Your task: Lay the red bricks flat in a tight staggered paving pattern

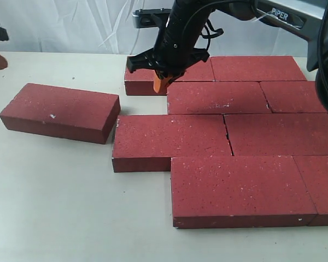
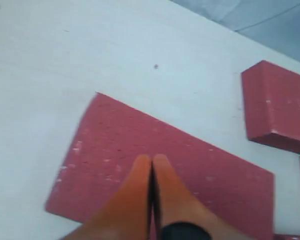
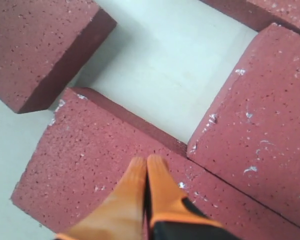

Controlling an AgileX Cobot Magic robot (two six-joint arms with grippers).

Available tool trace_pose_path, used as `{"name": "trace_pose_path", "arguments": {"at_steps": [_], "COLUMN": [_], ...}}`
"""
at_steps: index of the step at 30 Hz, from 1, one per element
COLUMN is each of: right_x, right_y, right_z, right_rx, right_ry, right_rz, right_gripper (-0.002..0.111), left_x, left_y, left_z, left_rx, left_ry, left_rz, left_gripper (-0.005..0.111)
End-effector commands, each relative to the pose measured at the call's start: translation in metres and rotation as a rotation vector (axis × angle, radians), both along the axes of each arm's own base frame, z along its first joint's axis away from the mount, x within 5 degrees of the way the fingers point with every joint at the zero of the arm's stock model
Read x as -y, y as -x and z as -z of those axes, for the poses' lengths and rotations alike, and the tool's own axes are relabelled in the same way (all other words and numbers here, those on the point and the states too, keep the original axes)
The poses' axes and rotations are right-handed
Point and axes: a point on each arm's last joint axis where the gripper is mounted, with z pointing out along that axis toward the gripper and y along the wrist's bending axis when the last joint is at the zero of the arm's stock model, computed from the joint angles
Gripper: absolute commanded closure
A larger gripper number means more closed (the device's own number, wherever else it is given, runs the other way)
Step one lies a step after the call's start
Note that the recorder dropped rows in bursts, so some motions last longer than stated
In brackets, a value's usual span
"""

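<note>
Red bricks (image 1: 243, 188) staggered on table (image 1: 54, 207); left claw (image 2: 151, 165), right claw (image 3: 146, 165) fingertips together, empty.

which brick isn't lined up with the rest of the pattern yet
The lone brick at the far left of the exterior view: it lies skewed, while the other bricks sit edge to edge in rows.

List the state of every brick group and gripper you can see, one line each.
Loose dark red rectangular paving brick: flat, skewed, apart from the paving.
Laid dark red rectangular bricks: flat, staggered rows, close together.
Left gripper: jaws shut, empty.
Right gripper: jaws shut, empty, over the left end brick of the second row from the front.
</note>
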Motion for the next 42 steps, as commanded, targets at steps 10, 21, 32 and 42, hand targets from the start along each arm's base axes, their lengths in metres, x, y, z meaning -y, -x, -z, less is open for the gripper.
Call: {"name": "trace_pose_path", "arguments": {"at_steps": [10, 21, 32, 42], "right_x": [-0.004, -0.045, -0.094, -0.11], "right_y": [0.001, 0.028, 0.06, 0.06], "right_z": [-0.005, -0.006, 0.007, 0.049], "right_rx": [0.008, 0.027, 0.049, -0.003], "right_ry": [-0.05, -0.074, -0.087, -0.108], "right_rz": [-0.026, -0.136, -0.251, -0.237], "right_gripper": [0.109, 0.109, 0.109, 0.109], "left_x": [-0.036, -0.044, -0.051, -0.049], "left_y": [0.002, -0.012, -0.023, -0.024], "left_z": [0.01, 0.056, 0.1, 0.126], "left_rx": [-0.012, -0.096, -0.147, -0.208], "left_ry": [-0.335, -0.341, -0.323, -0.221], "left_rz": [0.034, 0.021, -0.055, -0.119], "left_gripper": [0.107, 0.107, 0.107, 0.107]}}
